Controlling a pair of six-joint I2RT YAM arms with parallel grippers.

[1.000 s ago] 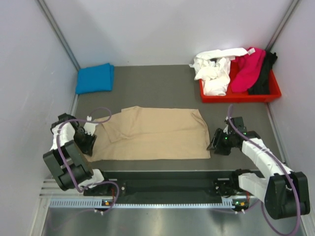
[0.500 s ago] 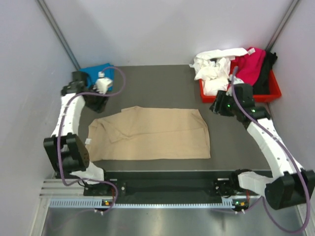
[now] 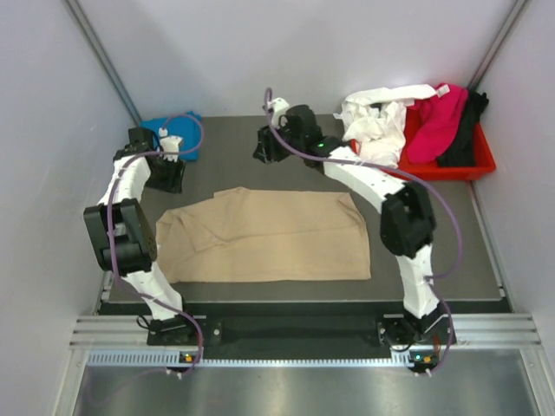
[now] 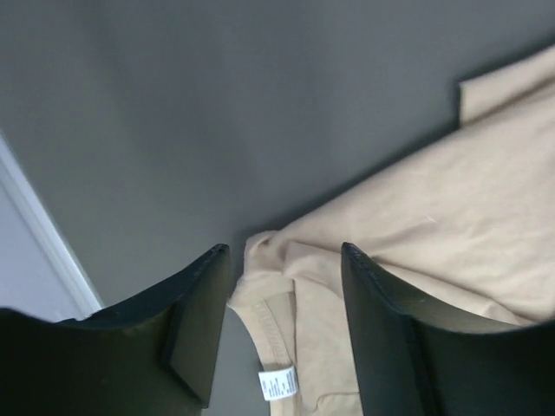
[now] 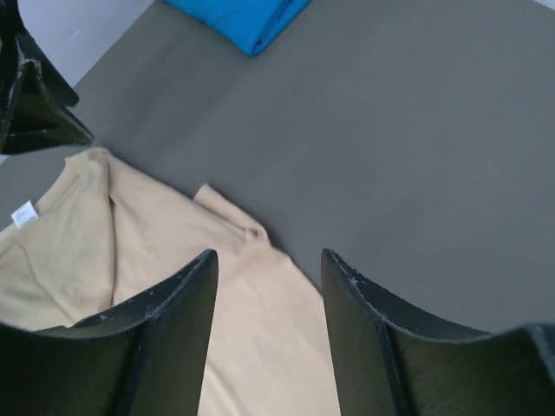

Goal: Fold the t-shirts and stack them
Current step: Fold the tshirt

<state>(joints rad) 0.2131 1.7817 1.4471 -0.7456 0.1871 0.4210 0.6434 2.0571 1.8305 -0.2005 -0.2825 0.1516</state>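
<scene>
Our left gripper point(image 4: 283, 256) hangs with its jaws wide apart and nothing between them, over the far-left corner of the tan t-shirt point(image 3: 269, 238). In the left wrist view the collar point(image 4: 260, 316) with its small white label point(image 4: 279, 381) lies right under the gap between the fingers. We cannot tell how high above the cloth the fingers are. Our right gripper point(image 5: 269, 258) is also wide open and empty. Its arm is stretched across to the left half of the table point(image 3: 234, 165), and the gripper sits just beyond the shirt's far edge, with a small folded corner of cloth showing between its fingers in the right wrist view.

From both grippers the tan shirt lies toward the near side, spread flat with its long axis running left to right across the table. Its collar end is on the left and its straight hem on the right. We judge the left arm the nearer one to the collar corner, and the right arm the nearer one to the far edge further along. The hem end is well apart from both.

Farther out, the blue t-shirt point(image 5: 238, 17) lies folded in the far-left corner, near the left gripper but apart from the tan shirt. The white t-shirt point(image 3: 377, 121), magenta t-shirt point(image 3: 434, 121) and black t-shirt point(image 3: 464, 130) are heaped in the red tray point(image 3: 477, 162) at the far right.
</scene>
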